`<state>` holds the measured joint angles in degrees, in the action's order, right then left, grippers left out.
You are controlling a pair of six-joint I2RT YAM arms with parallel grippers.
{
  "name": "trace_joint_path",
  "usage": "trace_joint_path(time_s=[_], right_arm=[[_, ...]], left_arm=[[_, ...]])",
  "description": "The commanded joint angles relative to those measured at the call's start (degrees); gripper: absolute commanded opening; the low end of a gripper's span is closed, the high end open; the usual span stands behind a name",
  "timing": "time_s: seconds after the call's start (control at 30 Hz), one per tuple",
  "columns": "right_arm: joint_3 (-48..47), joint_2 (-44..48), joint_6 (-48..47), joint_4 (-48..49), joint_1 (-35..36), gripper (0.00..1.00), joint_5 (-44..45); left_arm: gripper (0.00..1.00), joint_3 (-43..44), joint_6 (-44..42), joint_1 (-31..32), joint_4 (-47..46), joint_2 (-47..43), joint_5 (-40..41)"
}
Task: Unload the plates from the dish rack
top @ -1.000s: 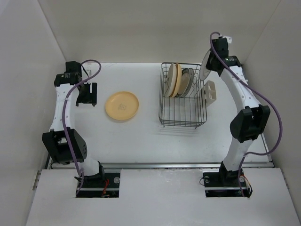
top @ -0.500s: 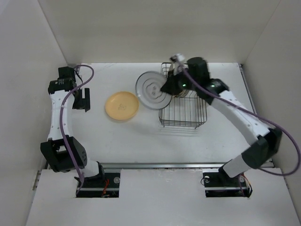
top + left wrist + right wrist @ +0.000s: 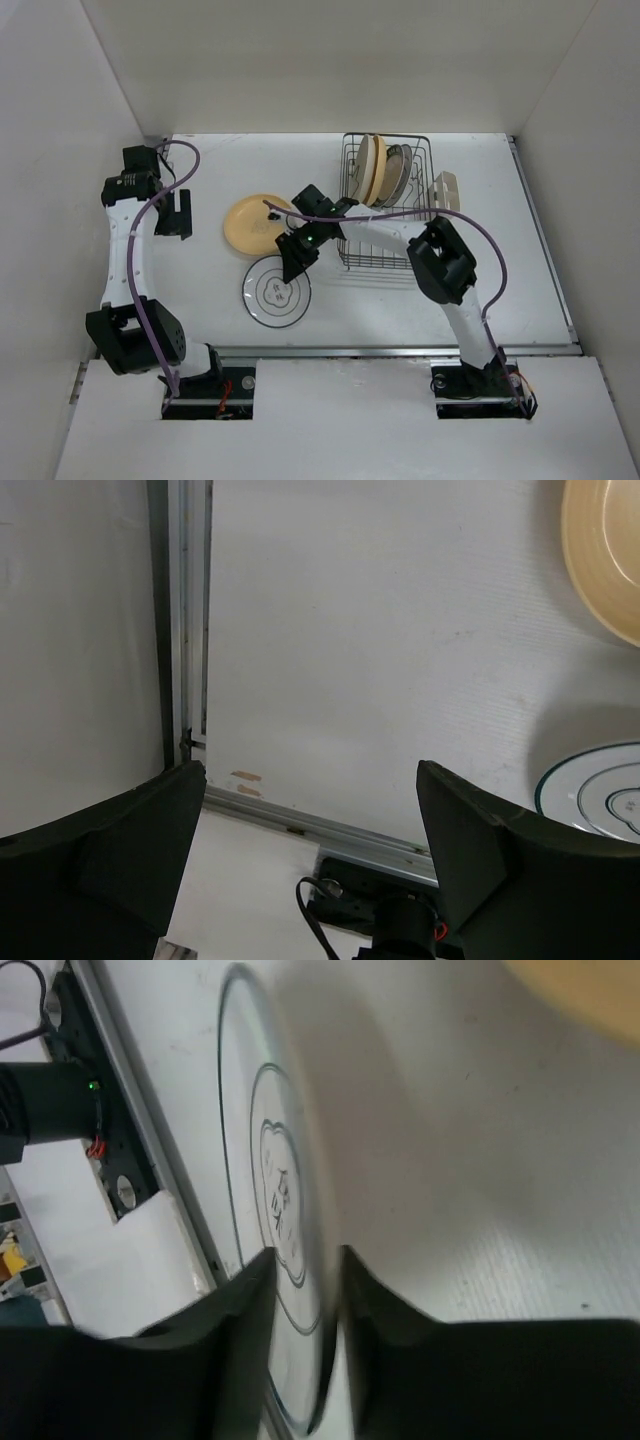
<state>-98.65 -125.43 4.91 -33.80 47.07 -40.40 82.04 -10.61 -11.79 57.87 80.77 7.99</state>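
The dish rack [image 3: 425, 245] stands at the back right and holds cream and orange-yellow plates [image 3: 372, 168] and a darker-rimmed plate [image 3: 397, 172] upright. An orange-yellow plate [image 3: 260, 225] lies flat on the table; it also shows in the left wrist view [image 3: 605, 550]. My right gripper [image 3: 297, 262] is opening around the rim of the white plate with a thin dark ring [image 3: 276, 291], low over the table in front of the orange-yellow one. In the right wrist view the gripper [image 3: 305, 1260] straddles this plate [image 3: 270, 1160]. My left gripper [image 3: 180, 212] is open and empty at the far left [image 3: 310, 780].
A small beige box [image 3: 446, 192] hangs on the rack's right side. White walls close in the table on three sides. A metal rail [image 3: 400, 350] runs along the table's near edge. The ringed plate's edge [image 3: 600, 790] shows in the left wrist view.
My right arm carried the ringed plate from behind the rack leftward and down to the table in front of the orange-yellow plate. My left arm shifted slightly left.
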Motion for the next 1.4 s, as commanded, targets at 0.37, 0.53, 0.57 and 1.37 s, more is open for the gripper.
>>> trace_joint_path(time_s=[0.37, 0.53, 0.57, 1.37], right_arm=[[-9.10, 4.13, 2.82, -3.02, 0.74, 0.94, 25.88], [-8.24, 15.45, 7.65, -1.55, 0.13, 1.00, 38.79], [-8.22, 19.74, 9.05, -1.01, -0.48, 1.00, 40.47], [0.38, 22.95, 24.36, 0.22, -30.27, 0.62, 64.66]], left_arm=[[0.85, -0.48, 0.42, -0.25, 0.23, -2.99, -3.24], [0.85, 0.14, 0.42, -0.25, 0.23, -2.99, -3.85], [0.85, 0.14, 0.42, -0.25, 0.23, -2.99, -3.86], [0.99, -0.57, 2.25, -0.25, -4.50, -7.03, -4.03]])
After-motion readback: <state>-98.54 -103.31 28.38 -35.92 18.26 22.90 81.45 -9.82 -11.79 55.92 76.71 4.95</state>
